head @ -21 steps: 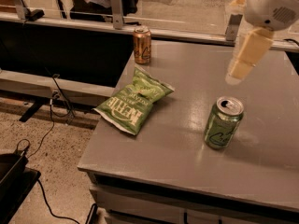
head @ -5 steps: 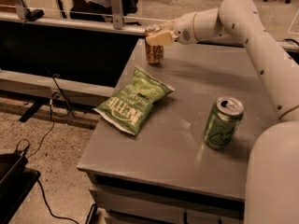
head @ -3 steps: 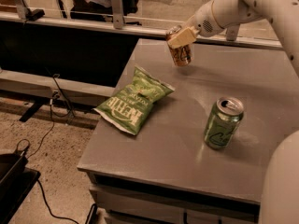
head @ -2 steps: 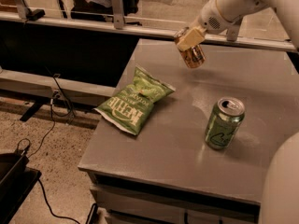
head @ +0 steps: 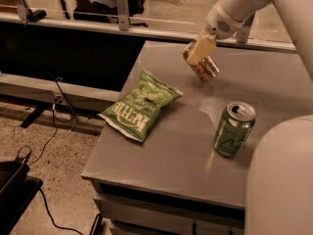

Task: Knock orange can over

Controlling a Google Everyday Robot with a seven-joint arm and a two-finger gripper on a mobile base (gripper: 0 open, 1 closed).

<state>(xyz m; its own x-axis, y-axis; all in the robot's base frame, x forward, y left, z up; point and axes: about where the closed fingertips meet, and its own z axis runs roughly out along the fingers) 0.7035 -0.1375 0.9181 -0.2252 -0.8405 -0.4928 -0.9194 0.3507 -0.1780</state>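
The orange can (head: pixel 206 68) is tilted well over, top towards the left, in the far middle of the grey table (head: pixel 181 160). My gripper (head: pixel 199 51) comes in from the upper right, and its pale fingers (head: pixel 201 48) are opening around the can's upper part. The can looks to be just above the tabletop, with its lower end close to the surface. Part of the can is hidden behind the fingers.
A green can (head: pixel 234 129) stands upright at the right of the table. A green chip bag (head: pixel 142 104) lies flat at the left. My arm's white casing (head: pixel 281 180) fills the lower right. Cables lie on the floor to the left, and a rail runs behind the table.
The gripper reached the can at the table's far left corner and closed on it. It has carried the can right and towards me, tilting it further over.
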